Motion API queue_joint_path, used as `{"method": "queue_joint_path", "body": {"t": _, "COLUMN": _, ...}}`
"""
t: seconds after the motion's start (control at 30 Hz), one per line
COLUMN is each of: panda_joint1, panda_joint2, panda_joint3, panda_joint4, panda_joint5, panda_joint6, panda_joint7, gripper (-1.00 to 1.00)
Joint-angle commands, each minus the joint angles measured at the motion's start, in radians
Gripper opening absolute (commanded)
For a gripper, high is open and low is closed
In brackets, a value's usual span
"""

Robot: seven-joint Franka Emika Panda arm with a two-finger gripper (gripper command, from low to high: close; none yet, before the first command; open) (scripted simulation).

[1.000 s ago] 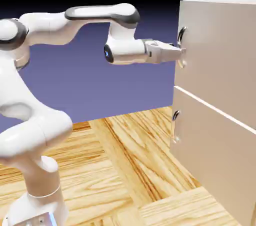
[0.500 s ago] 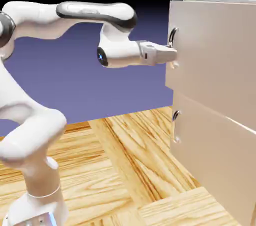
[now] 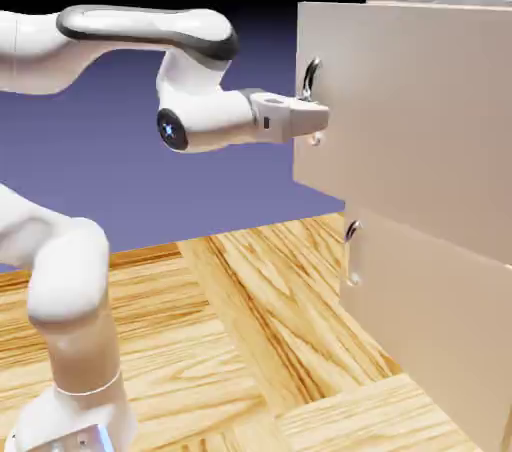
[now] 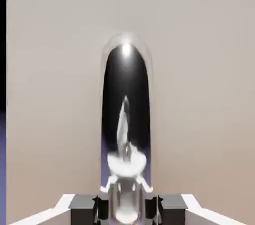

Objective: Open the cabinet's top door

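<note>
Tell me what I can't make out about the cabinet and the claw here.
- Inside of the cabinet: hidden in the exterior view behind the front of the top door.
- Middle of the top handle: covered in the exterior view by the claw.
- Lower door: outside the hand view, which the top door mostly fills.
- Far right side of the cabinet: cut off by the exterior view's right edge.

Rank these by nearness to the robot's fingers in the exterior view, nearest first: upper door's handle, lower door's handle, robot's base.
1. Upper door's handle: right at the fingers.
2. Lower door's handle: below, slightly right.
3. Robot's base: farthest, bottom left.
</note>
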Motion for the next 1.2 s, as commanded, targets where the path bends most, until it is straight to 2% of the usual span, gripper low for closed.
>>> {"method": "queue_joint_path", "body": {"t": 0.0, "panda_joint1": 0.029, "panda_joint2": -0.023, "panda_joint3": -0.031, "panda_joint4": -0.021, "panda_joint5": -0.043, "panda_joint6": -0.001, "panda_joint7": 0.023, "gripper": -1.00}}
{"method": "queue_joint_path", "body": {"t": 0.27, "panda_joint1": 0.201, "panda_joint2": -0.204, "panda_joint3": -0.232, "panda_joint4": -0.155, "panda_joint5": -0.391, "panda_joint6": -0.003, "panda_joint7": 0.218, "gripper": -1.00}}
{"method": "queue_joint_path", "body": {"t": 0.47, "panda_joint1": 0.251, "panda_joint2": -0.332, "panda_joint3": -0.335, "panda_joint4": -0.233, "panda_joint5": -0.652, "panda_joint6": -0.027, "panda_joint7": 0.388, "gripper": -1.00}}
{"method": "queue_joint_path", "body": {"t": 0.83, "panda_joint1": 0.632, "panda_joint2": -0.465, "panda_joint3": -0.538, "panda_joint4": -0.272, "panda_joint5": -0.946, "panda_joint6": 0.297, "panda_joint7": 0.500, "gripper": -1.00}}
{"method": "queue_joint_path", "body": {"t": 1.17, "panda_joint1": 0.316, "panda_joint2": -0.603, "panda_joint3": -0.618, "panda_joint4": -0.351, "panda_joint5": -1.283, "panda_joint6": -0.108, "panda_joint7": 0.763, "gripper": -1.00}}
